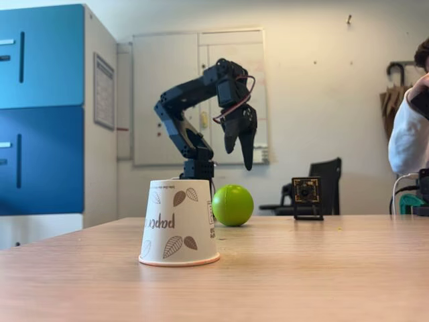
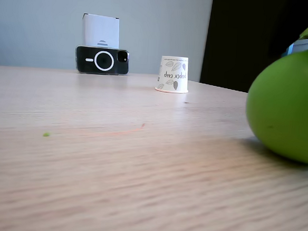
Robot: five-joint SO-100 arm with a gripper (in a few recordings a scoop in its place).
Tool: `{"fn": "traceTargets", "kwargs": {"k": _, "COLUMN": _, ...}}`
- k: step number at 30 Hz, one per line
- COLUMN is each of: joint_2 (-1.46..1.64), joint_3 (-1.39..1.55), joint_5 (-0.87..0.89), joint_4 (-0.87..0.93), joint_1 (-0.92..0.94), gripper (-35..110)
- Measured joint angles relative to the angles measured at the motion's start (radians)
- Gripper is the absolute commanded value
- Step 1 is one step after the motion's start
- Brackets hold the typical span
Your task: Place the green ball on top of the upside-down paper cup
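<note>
A: Fixed view: we are seeing the green ball (image 1: pixel 232 204) resting on the table (image 1: pixel 322 268), just behind and right of the upside-down paper cup (image 1: pixel 178 222).

B: We are also watching the gripper (image 1: pixel 239 144) hanging above the ball, clear of it, fingers apart and holding nothing. In the other fixed view the ball (image 2: pixel 289 106) is looming large, the cup (image 2: pixel 173 74) standing well behind it

Green ball (image 1: pixel 232 205): plain matte lime green, no markings. Paper cup (image 1: pixel 178 222): white, brown leaf print, brown upside-down lettering, thin orange-pink rim at bottom. Desk (image 1: pixel 322 268): light wood grain. Arm and claw (image 1: pixel 240 149): black. Upper left of a fixed view: cabinet (image 1: pixel 40 107) in two blues.
</note>
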Motion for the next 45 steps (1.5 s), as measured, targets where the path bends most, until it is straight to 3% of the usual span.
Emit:
{"fn": "traceTargets", "kwargs": {"k": 15, "joint_2": -0.018, "joint_3": 0.141, "joint_5": 0.032, "joint_4": -0.164, "joint_1": 0.054, "gripper": 51}}
{"fn": "traceTargets", "kwargs": {"k": 35, "joint_2": 0.179, "joint_3": 0.285, "joint_5": 0.086, "joint_4": -0.337, "joint_1": 0.169, "gripper": 21}}
{"fn": "traceTargets", "kwargs": {"k": 45, "joint_2": 0.302, "joint_3": 0.314, "joint_5": 0.081, "joint_4": -0.437, "joint_1": 0.255, "gripper": 15}}
